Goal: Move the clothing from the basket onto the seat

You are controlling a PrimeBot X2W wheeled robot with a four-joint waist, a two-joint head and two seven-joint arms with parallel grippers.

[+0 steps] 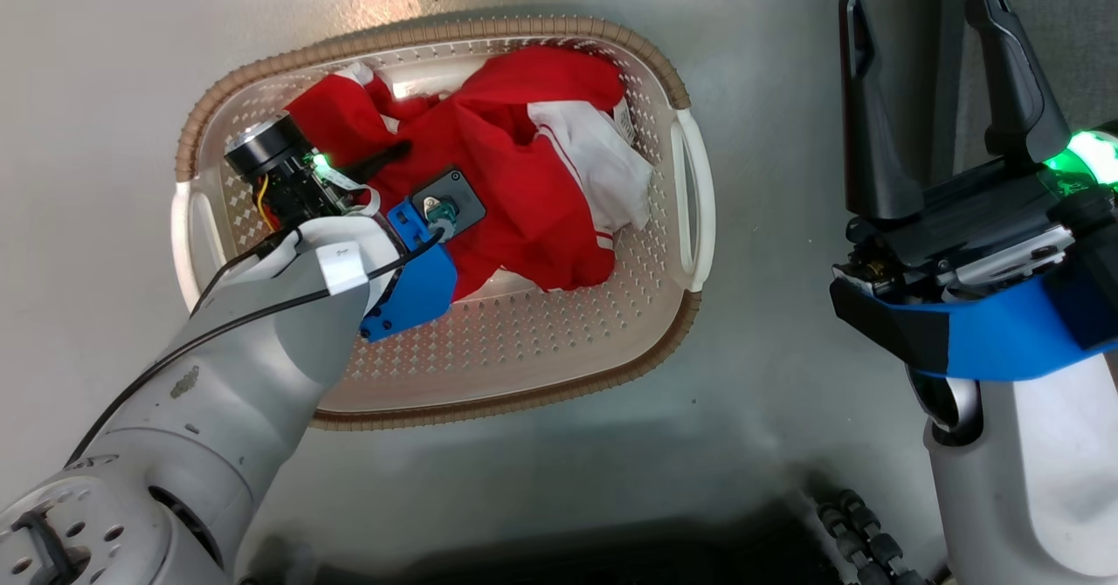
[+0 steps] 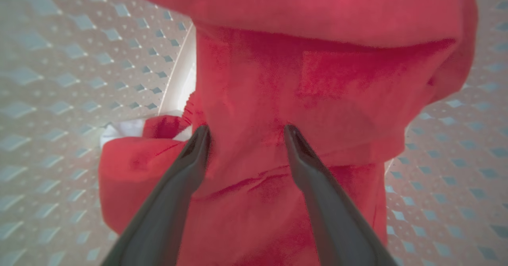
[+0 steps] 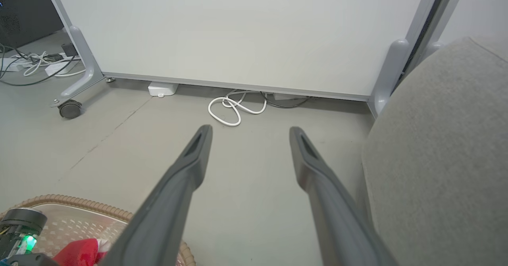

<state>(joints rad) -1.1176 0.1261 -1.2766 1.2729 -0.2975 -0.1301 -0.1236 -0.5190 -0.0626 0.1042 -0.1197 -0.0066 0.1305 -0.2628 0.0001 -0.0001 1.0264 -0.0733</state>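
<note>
1. Clothing (image 1: 507, 183): crumpled red and white in the basket (image 1: 690, 157), on the floor (image 1: 786, 410).
2. Left pincer (image 2: 246, 133): down inside the basket, released, fingers spread to either side of a red fold, tips at the fabric, nothing clamped.
3. Right pincer (image 3: 250, 130): released, empty, well apart from the basket, just beside the grey seat (image 3: 436, 159).

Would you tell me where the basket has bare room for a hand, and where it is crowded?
Bare: the floor of the basket between the clothing, the near rim and the right handle. Crowded: the far half, under clothing and the fingers of the left gripper.
</note>
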